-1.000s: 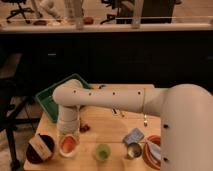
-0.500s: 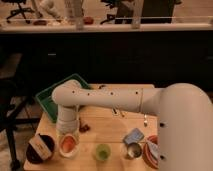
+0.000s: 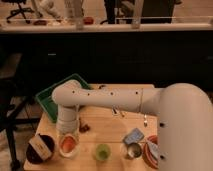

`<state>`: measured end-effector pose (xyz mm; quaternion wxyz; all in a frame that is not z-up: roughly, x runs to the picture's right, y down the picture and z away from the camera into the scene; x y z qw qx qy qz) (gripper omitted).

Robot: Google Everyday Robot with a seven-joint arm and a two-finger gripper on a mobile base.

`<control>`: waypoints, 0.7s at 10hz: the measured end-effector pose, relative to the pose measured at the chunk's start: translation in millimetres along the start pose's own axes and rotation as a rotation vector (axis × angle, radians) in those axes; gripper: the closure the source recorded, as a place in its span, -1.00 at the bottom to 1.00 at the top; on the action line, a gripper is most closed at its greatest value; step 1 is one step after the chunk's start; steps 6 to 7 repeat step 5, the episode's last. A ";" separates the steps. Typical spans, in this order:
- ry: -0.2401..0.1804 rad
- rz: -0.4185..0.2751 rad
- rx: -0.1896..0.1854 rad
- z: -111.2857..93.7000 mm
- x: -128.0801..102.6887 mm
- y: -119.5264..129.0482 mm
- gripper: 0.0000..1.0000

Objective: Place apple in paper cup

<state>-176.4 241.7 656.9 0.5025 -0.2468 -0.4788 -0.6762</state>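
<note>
Camera view, gripper over paper cup (apple inside)

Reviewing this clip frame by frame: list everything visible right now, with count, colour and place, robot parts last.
apple: 1, red-orange, inside the paper cup at the table's front left
paper cup: 1, white, front left, directly under the gripper
green cup: 1, translucent green, front centre
metal cup: 1, shiny silver, front right of centre
grapes: 1 cluster, dark red, beside the paper cup
green tray: 1, green, back left of the table
dark bowl: 1, dark with a pale label, far front left
blue packet: 1, pale blue, behind the metal cup
table: 1, light wood
gripper: 1, white, pointing down over the paper cup
robot arm: 1, white, reaching in from the right
</note>
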 end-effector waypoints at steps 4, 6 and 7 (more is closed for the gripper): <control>0.000 0.000 0.000 0.0 0.0 0.0 -0.60; 0.000 0.000 0.000 0.0 0.0 0.0 -0.60; 0.000 0.000 0.000 0.0 0.0 0.0 -0.60</control>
